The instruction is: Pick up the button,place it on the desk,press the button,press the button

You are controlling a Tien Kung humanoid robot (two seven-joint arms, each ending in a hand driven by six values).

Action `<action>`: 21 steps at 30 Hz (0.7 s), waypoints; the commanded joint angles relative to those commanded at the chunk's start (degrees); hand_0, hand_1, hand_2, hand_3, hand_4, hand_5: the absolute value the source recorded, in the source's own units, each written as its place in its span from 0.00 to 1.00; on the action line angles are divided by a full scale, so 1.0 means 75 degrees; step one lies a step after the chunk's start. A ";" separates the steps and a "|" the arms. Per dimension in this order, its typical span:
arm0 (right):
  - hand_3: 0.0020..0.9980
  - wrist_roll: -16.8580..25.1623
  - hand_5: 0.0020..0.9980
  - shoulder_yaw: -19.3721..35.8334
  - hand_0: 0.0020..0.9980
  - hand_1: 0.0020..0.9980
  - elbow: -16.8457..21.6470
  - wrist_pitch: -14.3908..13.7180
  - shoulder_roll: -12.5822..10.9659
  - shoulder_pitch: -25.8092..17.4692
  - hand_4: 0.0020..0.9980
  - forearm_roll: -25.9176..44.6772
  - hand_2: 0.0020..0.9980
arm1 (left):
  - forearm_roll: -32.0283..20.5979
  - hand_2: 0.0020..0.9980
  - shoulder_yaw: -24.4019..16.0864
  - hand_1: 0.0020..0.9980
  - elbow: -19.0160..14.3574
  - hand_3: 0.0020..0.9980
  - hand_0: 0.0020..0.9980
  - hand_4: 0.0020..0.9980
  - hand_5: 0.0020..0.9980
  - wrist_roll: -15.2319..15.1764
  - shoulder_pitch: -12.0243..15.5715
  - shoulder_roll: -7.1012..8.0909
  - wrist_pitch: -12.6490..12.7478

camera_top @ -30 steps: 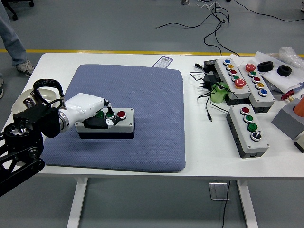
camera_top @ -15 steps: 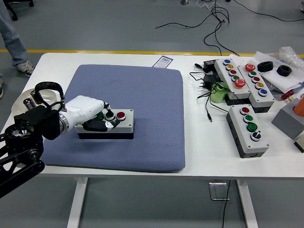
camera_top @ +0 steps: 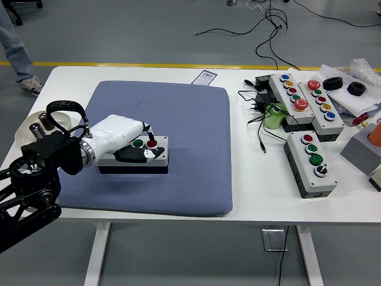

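Left hand comes in from the table's near-left edge and lies over the button box. Fingers curled, one fingertip on the red button, nothing grasped. Green button sits just left of it. Box rests on the blue mat, left-of-centre. More button boxes stand at the far-right corner.

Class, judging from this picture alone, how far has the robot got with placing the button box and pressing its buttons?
Done: the button box already sits flat on the blue mat. In hand: the left robot hand lies over the box, a fingertip at the red button, with the green button uncovered beside it. Whether either press is complete cannot be told, so pressing may remain.
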 joint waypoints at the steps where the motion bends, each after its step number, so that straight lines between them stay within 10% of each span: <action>1: 0.63 -0.0002 0.15 -0.0002 0.53 0.66 0.0000 0.0001 0.0000 0.0001 0.30 -0.0004 0.71 | -0.0001 0.00 0.0035 0.00 0.0029 0.69 0.00 0.69 1.00 0.0003 -0.0028 -0.0037 -0.0008; 21: 0.63 0.0005 0.15 -0.0014 0.53 0.66 0.0000 0.0003 0.0000 -0.0004 0.30 -0.0007 0.71 | -0.0009 0.00 0.0063 0.00 0.0246 0.70 0.00 0.70 1.00 -0.0006 -0.0160 -0.0158 -0.0052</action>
